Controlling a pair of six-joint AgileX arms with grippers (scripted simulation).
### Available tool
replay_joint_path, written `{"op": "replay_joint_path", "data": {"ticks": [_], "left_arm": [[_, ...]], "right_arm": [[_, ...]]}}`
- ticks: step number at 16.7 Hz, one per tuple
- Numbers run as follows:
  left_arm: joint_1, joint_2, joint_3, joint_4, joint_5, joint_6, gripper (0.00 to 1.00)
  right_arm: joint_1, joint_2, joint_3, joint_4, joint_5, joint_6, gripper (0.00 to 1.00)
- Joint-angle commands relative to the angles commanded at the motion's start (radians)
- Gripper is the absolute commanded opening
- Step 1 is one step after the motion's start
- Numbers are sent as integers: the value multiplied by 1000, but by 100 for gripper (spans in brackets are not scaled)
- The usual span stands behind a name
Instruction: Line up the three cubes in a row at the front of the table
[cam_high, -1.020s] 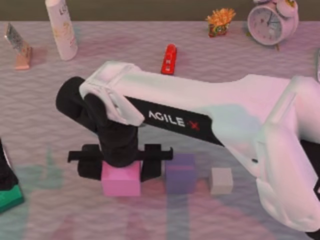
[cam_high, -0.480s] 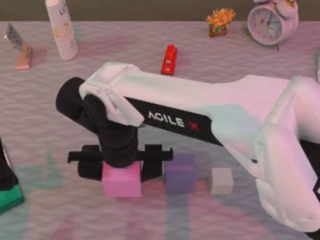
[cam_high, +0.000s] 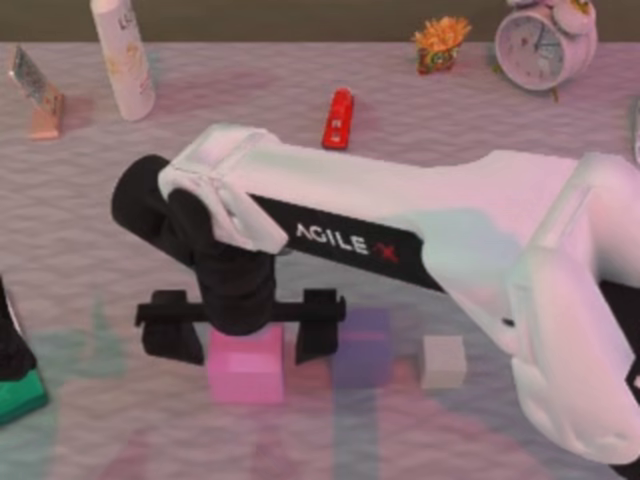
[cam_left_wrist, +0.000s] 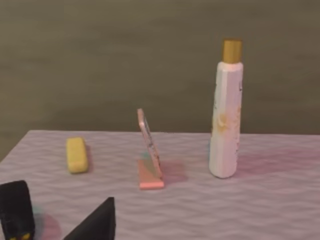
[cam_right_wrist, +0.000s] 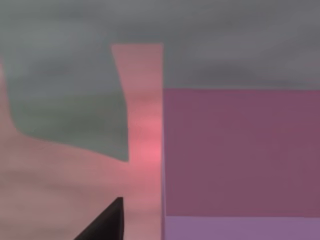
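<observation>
Now, item by item, with the bright pink cube (cam_high: 244, 363) taken as the landmark.

Right gripper (cam_high: 243, 326): directly over the landmark's far edge. Its fingers (cam_high: 172, 330) have just spread; half a second ago they pressed the cube's two sides, and now each stands clear of it, with cloth showing in the gaps. Nothing is held. Judged: the cube has been let go, and the placing step is done.

Bright pink cube: resting on the table (cam_high: 90, 200) near its front edge, much where it was a second ago. The right wrist view shows one flat pink face (cam_right_wrist: 240, 152) close up.

Dull purple cube (cam_high: 362, 346): just right of the landmark, a narrow gap between, unmoved.

Small pale pink cube (cam_high: 443, 361): right again, beyond the purple one, apart from it, unmoved.

Judged: all three sit in one row along the front, largest to smallest, so the task looks all but complete; the arm has only to lift away without nudging the landmark.

Left gripper (cam_high: 12, 365): parked far left of the landmark at the table's edge; its finger opening cannot be told.

Red oblong (cam_high: 339, 118): well behind the landmark, not part of the row.
</observation>
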Motion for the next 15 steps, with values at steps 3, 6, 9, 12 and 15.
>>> {"op": "replay_joint_path", "data": {"ticks": [3, 6, 9, 12, 15], "left_arm": [[0, 0, 0, 0, 0, 0, 100], [0, 0, 0, 0, 0, 0, 100], [0, 0, 0, 0, 0, 0, 100], [0, 0, 0, 0, 0, 0, 100], [0, 0, 0, 0, 0, 0, 100]], "right_arm": [[0, 0, 0, 0, 0, 0, 100], [1, 2, 17, -17, 0, 0, 100], [2, 5, 118, -116, 1, 4, 100], [6, 5, 239, -238, 0, 2, 100], [8, 1, 280, -279, 0, 0, 100]]}}
